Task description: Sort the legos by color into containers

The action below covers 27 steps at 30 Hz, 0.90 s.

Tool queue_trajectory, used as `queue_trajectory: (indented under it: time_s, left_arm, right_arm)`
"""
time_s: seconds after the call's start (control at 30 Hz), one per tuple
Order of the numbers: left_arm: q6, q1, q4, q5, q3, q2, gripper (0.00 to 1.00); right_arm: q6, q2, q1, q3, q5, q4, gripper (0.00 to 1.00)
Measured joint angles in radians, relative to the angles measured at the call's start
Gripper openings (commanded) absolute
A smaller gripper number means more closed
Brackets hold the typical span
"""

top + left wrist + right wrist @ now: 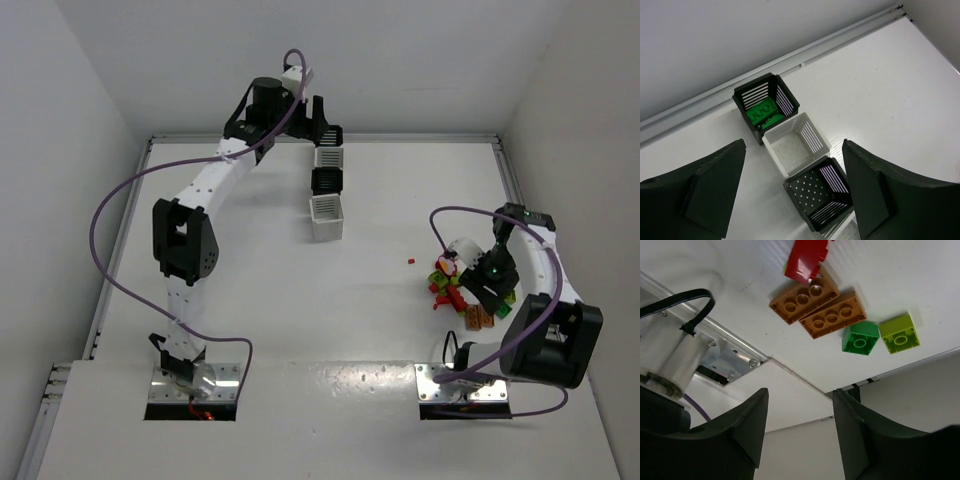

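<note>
Four containers stand in a row at the back: a black bin [329, 133] with green legos [763, 111] in it, an empty white bin [796, 142], an empty black bin [816, 196] and a white bin [326, 217]. My left gripper [794, 150] hangs open and empty above the row, at its far end in the top view [314, 117]. The lego pile [462, 290] lies at the right. My right gripper [800, 395] is open and empty just over it [492, 292]. Its wrist view shows a red brick [807, 260], two orange bricks [804, 300], a green brick [860, 337] and a yellow-green brick [898, 333].
One tiny red brick [412, 261] lies alone left of the pile. The back wall rail [790, 60] runs right behind the bins. The right arm's metal base plate [725, 352] is at the near table edge.
</note>
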Motion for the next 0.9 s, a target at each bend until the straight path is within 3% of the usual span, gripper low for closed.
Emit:
queue_trajectory:
  time_s: [0.3, 0.57, 0.73, 0.9]
  left_arm:
    - [0.025, -0.003, -0.064, 0.007, 0.014, 0.000, 0.84]
    - [0.032, -0.019, -0.068, 0.003, 0.036, 0.000, 0.84]
    - [0.043, -0.027, -0.075, 0.000, 0.036, 0.000, 0.84]
    - [0.053, -0.028, -0.079, -0.009, 0.036, 0.000, 0.84]
  right_arm:
    - [0.099, -0.013, -0.053, -0.112, 0.093, 0.059, 0.48]
    - [0.132, -0.007, -0.183, -0.169, 0.127, 0.101, 0.46]
    - [0.113, 0.072, -0.273, -0.169, 0.126, 0.175, 0.61]
    - [0.051, 0.087, -0.315, -0.170, 0.124, 0.272, 0.67]
